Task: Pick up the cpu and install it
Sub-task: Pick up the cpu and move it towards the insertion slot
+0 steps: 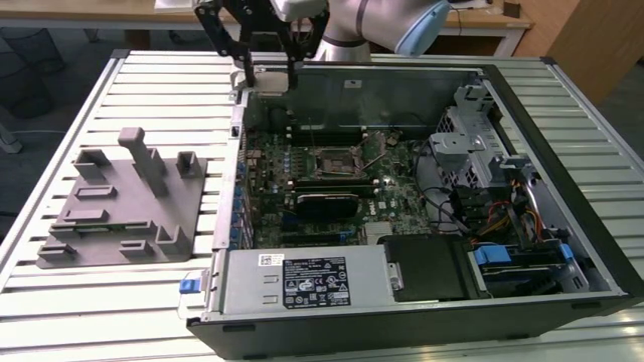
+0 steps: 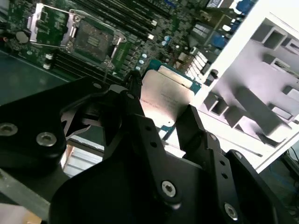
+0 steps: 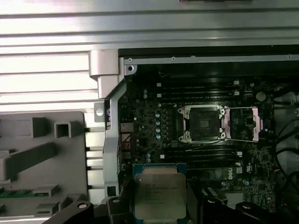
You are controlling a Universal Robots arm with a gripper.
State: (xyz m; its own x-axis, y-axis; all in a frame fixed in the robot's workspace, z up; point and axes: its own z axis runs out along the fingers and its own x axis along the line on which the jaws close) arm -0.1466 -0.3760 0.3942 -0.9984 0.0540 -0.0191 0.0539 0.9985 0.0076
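Square cpu (image 3: pixel 160 196), a flat chip with a shiny silver-grey metal top and a thin teal rim, hangs pinched by its two opposite edges in the robot arm's black metal gripper (image 1: pixel 270 81). The jaws are closed just to the chip's width. We see the matt, bolted fingers (image 2: pixel 192 126) flanking it in the second wrist view.

In the exterior view the chip is held high over the far corner of the open black steel computer case (image 1: pixel 563 151), on the exterior view's left, beside the case wall. It is well apart from the black square processor socket (image 3: pixel 202 123), whose bright metal frame (image 3: pixel 242 123) lies swung open on the densely studded green motherboard (image 1: pixel 271 166).

Beside the case we note a matt grey plastic fixture block (image 1: pixel 121 204) with upright posts. It rests on a ribbed table of pale aluminium slats (image 1: pixel 101 317).
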